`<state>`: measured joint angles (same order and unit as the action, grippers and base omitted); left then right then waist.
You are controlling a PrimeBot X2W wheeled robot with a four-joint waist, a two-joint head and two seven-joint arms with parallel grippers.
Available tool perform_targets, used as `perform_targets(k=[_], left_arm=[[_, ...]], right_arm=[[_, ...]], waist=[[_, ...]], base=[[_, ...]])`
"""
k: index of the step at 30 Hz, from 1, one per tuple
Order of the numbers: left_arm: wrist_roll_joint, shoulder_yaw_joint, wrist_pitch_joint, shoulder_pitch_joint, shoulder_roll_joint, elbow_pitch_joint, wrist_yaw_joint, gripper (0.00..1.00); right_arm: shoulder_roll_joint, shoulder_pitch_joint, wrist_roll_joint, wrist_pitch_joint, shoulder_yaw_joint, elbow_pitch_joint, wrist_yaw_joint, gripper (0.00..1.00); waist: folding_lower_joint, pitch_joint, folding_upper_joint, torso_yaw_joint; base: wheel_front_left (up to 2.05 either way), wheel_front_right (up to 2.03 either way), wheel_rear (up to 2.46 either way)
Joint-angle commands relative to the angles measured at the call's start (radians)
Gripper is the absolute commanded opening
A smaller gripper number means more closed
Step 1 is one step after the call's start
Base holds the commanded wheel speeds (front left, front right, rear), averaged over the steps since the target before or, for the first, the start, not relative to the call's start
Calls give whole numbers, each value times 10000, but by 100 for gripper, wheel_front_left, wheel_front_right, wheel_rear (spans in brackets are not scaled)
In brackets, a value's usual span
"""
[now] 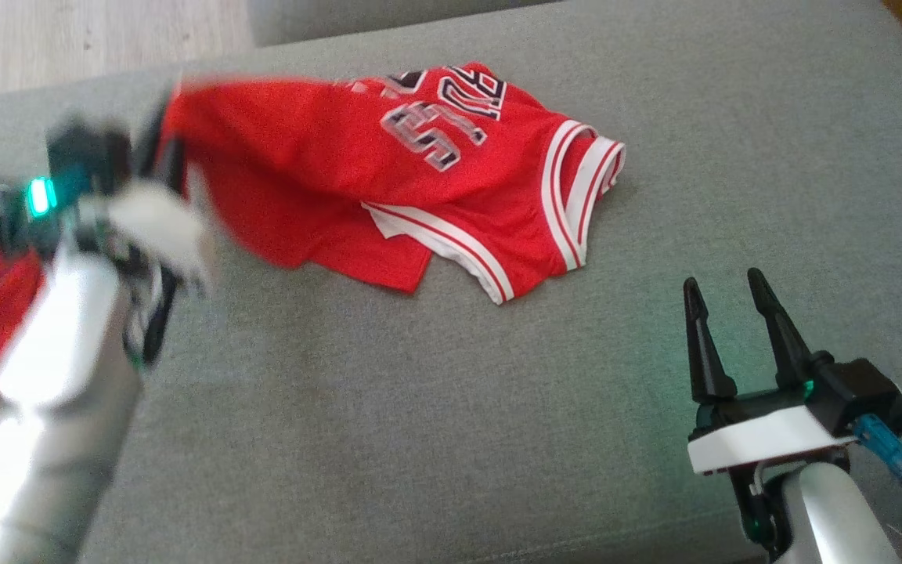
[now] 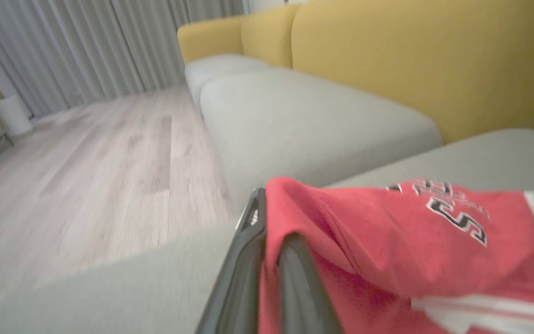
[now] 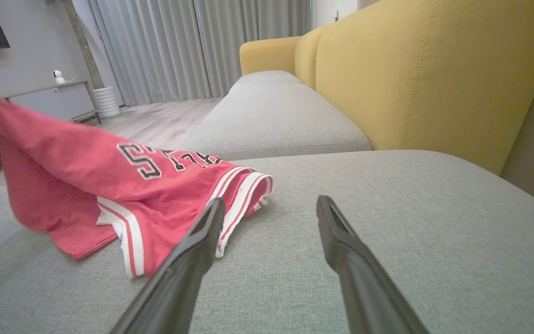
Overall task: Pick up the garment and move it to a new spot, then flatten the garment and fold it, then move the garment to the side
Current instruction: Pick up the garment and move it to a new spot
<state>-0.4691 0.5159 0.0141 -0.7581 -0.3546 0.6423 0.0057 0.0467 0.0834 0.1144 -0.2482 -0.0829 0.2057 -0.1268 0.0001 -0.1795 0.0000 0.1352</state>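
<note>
Left gripper (image 1: pixel 165 149) clamped on red jersey (image 1: pixel 388 180), lifting its left edge off grey cushion (image 1: pixel 420 407); right gripper (image 1: pixel 725 301) wide open, empty, near right.

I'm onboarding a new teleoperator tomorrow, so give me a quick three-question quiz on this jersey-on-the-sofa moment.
1. True or false: the left gripper is shut on an edge of the red jersey.
2. The right gripper is: A) open and empty; B) shut on the jersey; C) pressing the jersey flat.
3. Fill in: the jersey's striped end lies on the grey sofa ____.

Key: 1 true; 2 A; 3 seat.
</note>
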Motion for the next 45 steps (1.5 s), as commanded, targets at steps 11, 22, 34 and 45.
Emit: perform_targets(k=[11,22,34,45], left_arm=[[-373,-666,2113,932,496,1725,543,100],[-229,-1712,2473,2163,968,275,516,100],[486,-2629,2475,5893,1616,-2710,642,100],[678,-3120,2476,8017,2292,-4365,706,100]], right_arm=[[35,601,-113,-134,-169,-215,-39,100],[35,433,-120,-135,-105,-39,-39,100],[35,-597,-252,-135,95,297,-39,100],[35,-1116,-202,-135,84,457,-39,100]], waist=[[-1,-384,0,-159],[-1,456,0,-470],[-1,1927,0,-892],[-1,2276,0,-1205]], base=[[0,0,0],[0,0,0],[0,0,0],[0,0,0]])
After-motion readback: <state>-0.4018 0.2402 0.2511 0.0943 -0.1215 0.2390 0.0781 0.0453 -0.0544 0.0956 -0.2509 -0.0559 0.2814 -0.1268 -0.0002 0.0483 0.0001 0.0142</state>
